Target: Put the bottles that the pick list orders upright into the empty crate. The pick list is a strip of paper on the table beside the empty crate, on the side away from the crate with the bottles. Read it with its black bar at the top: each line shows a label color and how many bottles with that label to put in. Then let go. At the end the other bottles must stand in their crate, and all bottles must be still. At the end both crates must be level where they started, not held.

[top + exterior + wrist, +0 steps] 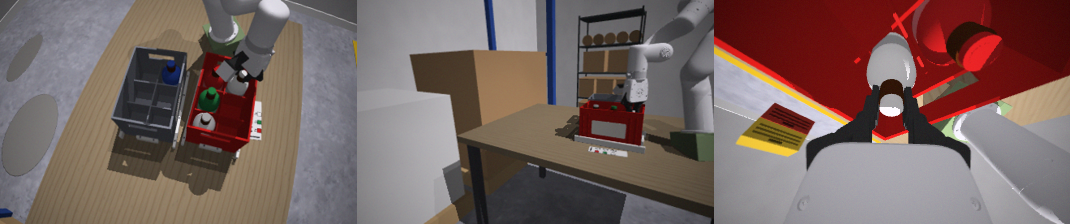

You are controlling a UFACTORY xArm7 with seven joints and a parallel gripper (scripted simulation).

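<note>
A white bottle [237, 87] [890, 65] stands in the red crate [215, 141] [636, 131], in its far right compartment. My gripper [243, 75] [634, 107] [891, 95] is shut on its neck, at the dark brown cap. Whether its base touches the crate floor is hidden. A red bottle [212, 81] [964, 15], a green bottle [208, 101] and another white bottle [204, 122] stand in the crate's left row. A blue bottle [171, 75] stands in the far right compartment of the grey crate [162, 134]. The pick list [256, 134] [618, 153] shows white, green and red squares; its counts are too small to read.
Both crates stand side by side on the wooden table [85, 162] [527, 134], with white rails at their bases. The robot's green base [215, 42] [705, 147] is behind the crates. Cartons [511, 85] and a shelf rack [612, 46] stand beyond the table.
</note>
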